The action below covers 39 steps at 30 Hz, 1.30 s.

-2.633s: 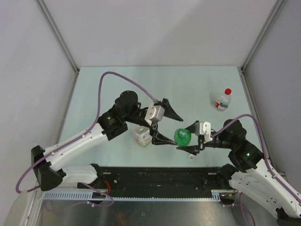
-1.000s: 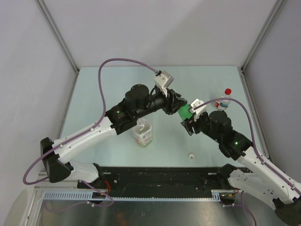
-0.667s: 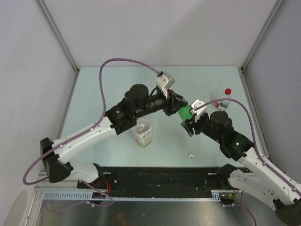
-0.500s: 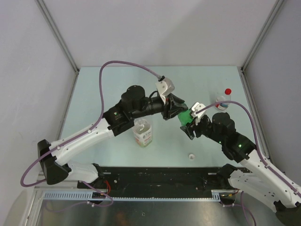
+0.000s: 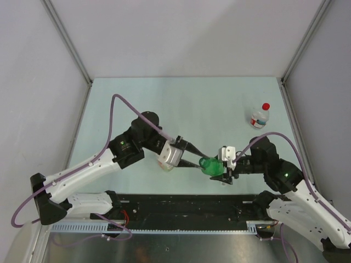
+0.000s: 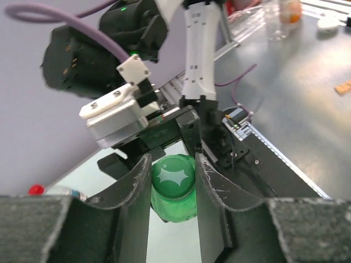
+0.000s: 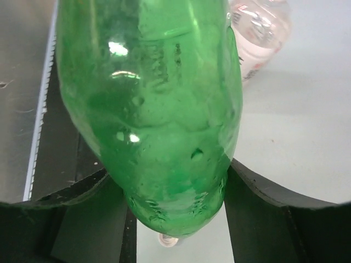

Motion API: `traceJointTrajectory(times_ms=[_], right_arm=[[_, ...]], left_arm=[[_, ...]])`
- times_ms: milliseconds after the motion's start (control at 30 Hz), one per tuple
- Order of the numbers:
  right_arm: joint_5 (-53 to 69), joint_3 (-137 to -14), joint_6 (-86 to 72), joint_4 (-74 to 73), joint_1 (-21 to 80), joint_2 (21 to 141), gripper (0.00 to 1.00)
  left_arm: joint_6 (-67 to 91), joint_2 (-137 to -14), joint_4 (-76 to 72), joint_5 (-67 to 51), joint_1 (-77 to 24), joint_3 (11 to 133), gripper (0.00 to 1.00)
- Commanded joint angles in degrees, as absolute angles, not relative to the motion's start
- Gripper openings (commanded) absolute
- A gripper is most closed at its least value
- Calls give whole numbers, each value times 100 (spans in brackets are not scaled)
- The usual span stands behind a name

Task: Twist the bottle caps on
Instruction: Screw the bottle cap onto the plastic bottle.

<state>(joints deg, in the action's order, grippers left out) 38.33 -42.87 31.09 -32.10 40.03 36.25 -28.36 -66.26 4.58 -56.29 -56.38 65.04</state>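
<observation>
Right jaws clamp the green bottle (image 5: 209, 164) sideways at 5 o'clock above the desk (image 5: 164, 98), I judge to brace it; left jaws, from 9 o'clock, pinch its green cap (image 6: 173, 176), ready for twisting.

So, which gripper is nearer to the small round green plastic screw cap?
Left. The left gripper flanks the green cap with its fingers; the right gripper clamps the green plastic bottle near its base, away from the cap.
</observation>
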Motion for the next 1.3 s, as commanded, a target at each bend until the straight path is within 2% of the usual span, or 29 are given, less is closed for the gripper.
traceJointTrajectory(times_ms=[0,100,133,233,300,400,500,700,867,1033,1133,1267], right_arm=[[5492,-4553,3728,-2666,4130,3318,0],[5614,-4553,3827,-2703,4145,3295,0],[5571,-4553,3807,-2701,4147,3304,0],[5361,-4553,3704,-2666,4153,3342,0],[5280,-4553,3646,-2646,4149,3380,0],[5191,-4553,3580,-2619,4155,3450,0],[5135,-4553,3537,-2607,4162,3513,0],[4671,-4553,3305,-2553,4169,3697,0],[3961,-4551,2969,-2340,4166,3866,0],[3283,-4553,2515,-1852,4166,3902,0],[3158,-4553,2379,-1701,4169,3852,0],[3025,-4545,2362,-1690,4168,3793,0]], left_arm=[[-4094,-6811,1857,-6553,-5664,6272,0],[-4239,-6804,1926,-6616,-5661,6315,0],[-4229,-6808,1934,-6586,-5660,6352,4],[-3973,-6836,1949,-6379,-5660,6551,54],[-3788,-6857,1946,-6271,-5660,6680,75],[-3635,-6841,1943,-6243,-5669,6807,89],[-3571,-6816,1929,-6268,-5669,6876,98],[-2988,-6894,1739,-6243,-5682,7205,99],[-2144,-6901,1166,-5054,-5747,7301,99],[-1992,-6976,1002,-4064,-5943,7213,98],[-1989,-6987,938,-3870,-5972,7135,91],[-1939,-6879,820,-3979,-5977,7024,72]])
